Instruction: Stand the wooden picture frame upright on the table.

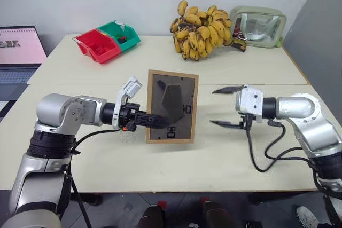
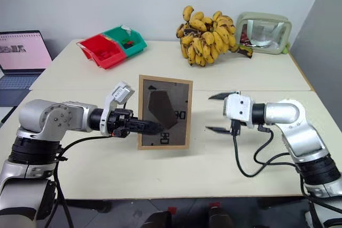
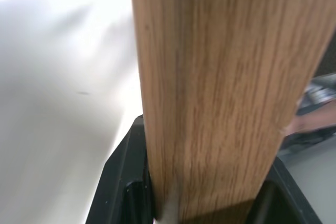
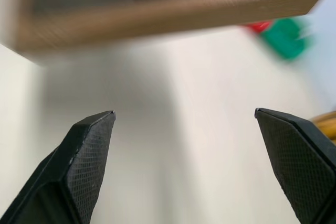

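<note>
While the left gripper clamps the left-hand border of the wooden picture frame, the frame is held nearly upright at the centre of the picture, its dark back with the easel stand and black marks turned toward the camera. Its lower edge is held in the air, well clear of the table. In the left wrist view the light-wood edge of the frame fills the space between the two black fingers, which press against it on either side.

At right of centre, the right gripper hovers level above the tabletop with its jaws spread wide, holding nothing, its fingertips pointing at the frame's right-hand edge across a bare strip of table. The right wrist view shows both textured fingers apart, with the frame's wooden border across the upper part.

Open cream surface lies all around the frame, to the near table edge at the bottom. Well behind it, along the top of the picture, sit a red bin and green bin at upper left, a bunch of bananas at upper centre, and a grey-green pouch at upper right. A laptop stands beyond the table's left edge.
</note>
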